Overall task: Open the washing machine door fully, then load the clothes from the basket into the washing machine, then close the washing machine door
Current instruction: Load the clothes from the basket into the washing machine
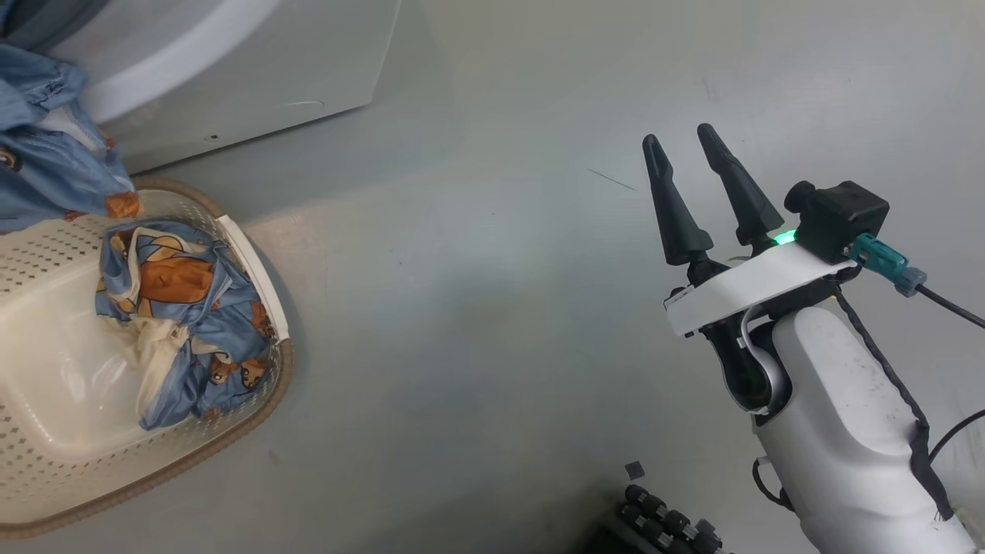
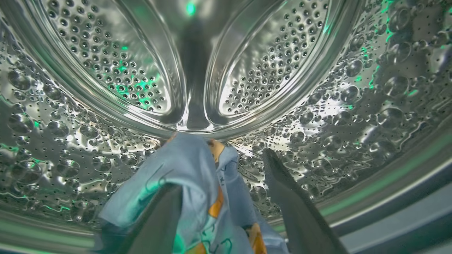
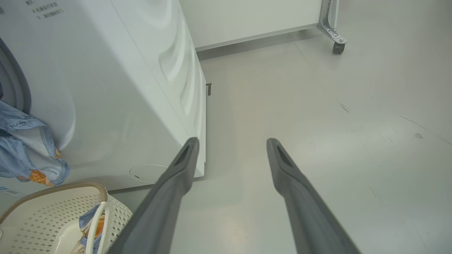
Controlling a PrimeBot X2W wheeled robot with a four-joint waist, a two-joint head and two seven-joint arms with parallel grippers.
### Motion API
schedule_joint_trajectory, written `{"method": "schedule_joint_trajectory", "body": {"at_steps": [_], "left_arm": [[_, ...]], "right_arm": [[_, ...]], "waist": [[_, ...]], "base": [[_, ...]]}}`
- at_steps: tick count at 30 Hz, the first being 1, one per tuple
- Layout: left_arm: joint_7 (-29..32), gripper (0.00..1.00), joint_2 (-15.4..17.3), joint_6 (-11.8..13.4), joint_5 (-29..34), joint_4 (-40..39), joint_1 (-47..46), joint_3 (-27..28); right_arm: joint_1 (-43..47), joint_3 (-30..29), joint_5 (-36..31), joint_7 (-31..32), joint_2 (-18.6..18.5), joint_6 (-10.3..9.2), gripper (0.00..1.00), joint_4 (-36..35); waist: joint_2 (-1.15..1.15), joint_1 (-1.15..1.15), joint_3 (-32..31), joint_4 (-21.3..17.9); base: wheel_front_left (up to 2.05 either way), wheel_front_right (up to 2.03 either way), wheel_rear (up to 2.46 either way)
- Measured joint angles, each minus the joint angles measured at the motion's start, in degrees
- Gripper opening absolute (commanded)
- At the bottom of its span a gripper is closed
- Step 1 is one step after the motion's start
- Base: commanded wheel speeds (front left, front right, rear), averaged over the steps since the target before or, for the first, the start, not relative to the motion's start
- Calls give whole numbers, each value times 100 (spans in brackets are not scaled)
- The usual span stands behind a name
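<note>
The left end effector (image 2: 226, 169), jaws spread, sits inside the drum (image 2: 106, 63) of the washing machine (image 1: 254, 69) with one piece of the clothes (image 2: 192, 165) draped over a finger; the right end effector (image 1: 679, 137) hangs open above the floor (image 1: 477, 308). More clothes lie bunched in the basket (image 1: 46, 254). The fabric appears light and limp: pinch a raised fold at the bundle's top.

We see a smooth pale grey floor (image 1: 477, 323), faintly scuffed and softly lit, and at the far side a white panel (image 3: 247, 17) on a metal leg (image 3: 327, 21) with a caster (image 3: 338, 48).
</note>
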Motion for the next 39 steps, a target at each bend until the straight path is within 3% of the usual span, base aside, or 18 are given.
{"method": "schedule_joint_trajectory", "body": {"at_steps": [21, 39], "left_arm": [[-611, 100, -244, -59, 29, 116, 494, -371], [-931, 100, -401, -109, -27, -570, 1753, -641]], "right_arm": [[5, -172, -54, 0, -86, 0, 100, 52], [20, -222, -114, 0, -314, 0, 100, 78]], "waist": [[0, 0, -256, 538], [0, 0, -670, 1063]], "base": [[0, 0, 0], [0, 0, 0]]}}
